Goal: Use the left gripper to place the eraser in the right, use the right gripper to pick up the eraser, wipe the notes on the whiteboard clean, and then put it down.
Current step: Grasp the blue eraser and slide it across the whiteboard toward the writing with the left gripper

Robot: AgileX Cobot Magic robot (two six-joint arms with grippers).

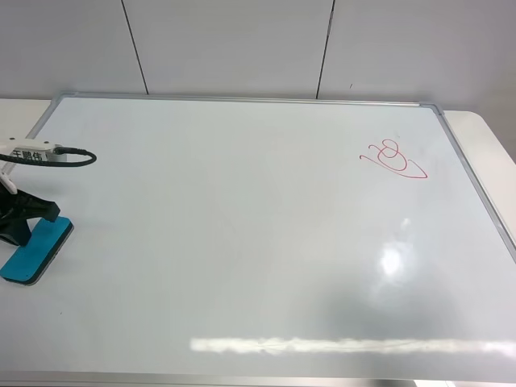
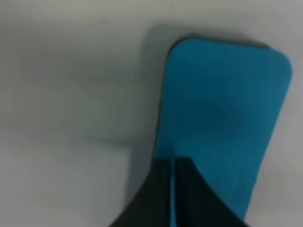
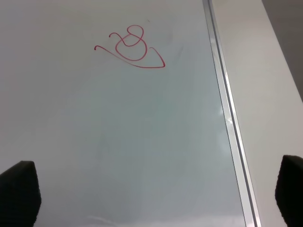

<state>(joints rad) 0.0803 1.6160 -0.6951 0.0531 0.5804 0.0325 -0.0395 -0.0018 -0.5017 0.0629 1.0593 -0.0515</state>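
The teal-blue eraser (image 1: 36,250) is held just over the whiteboard (image 1: 242,226) at its far left edge. My left gripper (image 1: 28,216), with its white block and looping cable, holds the eraser's far end. In the left wrist view its dark fingers (image 2: 189,198) stand almost together, with only a thin slit between them, over the eraser's top (image 2: 222,104). The red notes (image 1: 395,159) are at the board's upper right and show in the right wrist view (image 3: 132,47). My right gripper (image 3: 154,198) is open and empty above the board near the notes. It is out of the exterior view.
The board's silver frame (image 3: 227,118) runs along the right side, with the pale table (image 3: 274,71) beyond it. A white panelled wall (image 1: 242,48) stands behind the board. A bright glare spot (image 1: 391,260) lies on the board's lower right.
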